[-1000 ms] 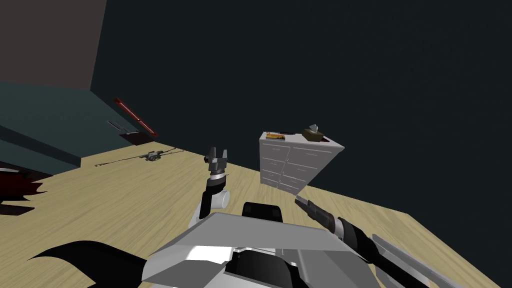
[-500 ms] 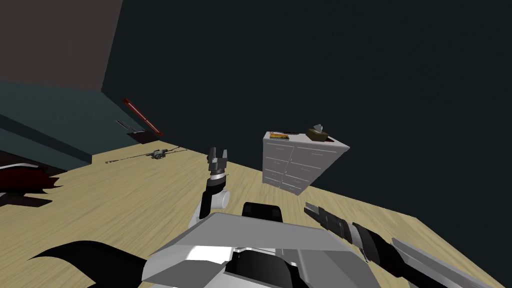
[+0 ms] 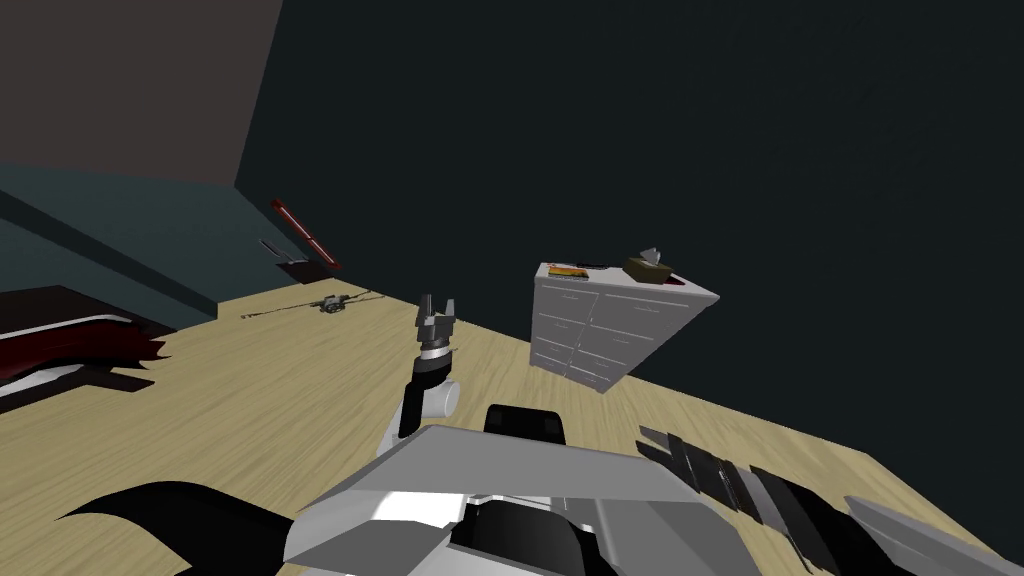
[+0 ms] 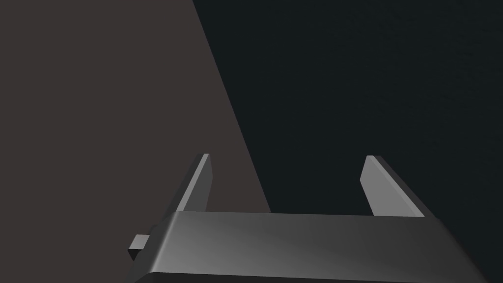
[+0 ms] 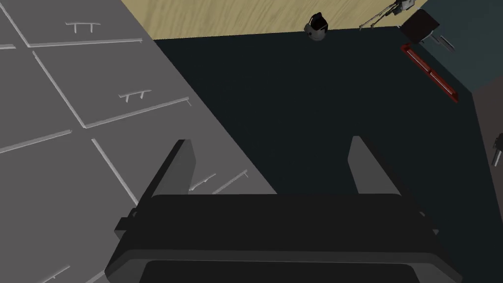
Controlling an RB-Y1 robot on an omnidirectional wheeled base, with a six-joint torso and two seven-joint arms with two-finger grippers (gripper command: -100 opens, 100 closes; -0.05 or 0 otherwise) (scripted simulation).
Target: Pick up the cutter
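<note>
A white dresser (image 3: 600,335) with several drawers stands on the wood floor ahead, to the right. On its top lie an orange book (image 3: 566,270), a thin dark item (image 3: 592,265) that may be the cutter, and an olive tissue box (image 3: 648,268). My right gripper (image 3: 652,437) is low at the right, short of the dresser. Its wrist view shows open fingers (image 5: 179,167) in front of the grey drawer fronts (image 5: 73,123), with nothing between them. My left gripper (image 3: 436,312) is raised in the middle, open and empty, its fingers (image 4: 199,182) apart.
A thin rod-like object (image 3: 328,303) lies on the floor by the far teal wall. A red shelf (image 3: 305,235) hangs on that wall. A dark red, winged spaceship-like model sits at the left edge. A small black round object (image 5: 317,27) rests at the floor's edge.
My view has turned, so the dresser and wall corner have slid right in the picture. My right arm has dropped lower and to the right. The left arm holds still.
</note>
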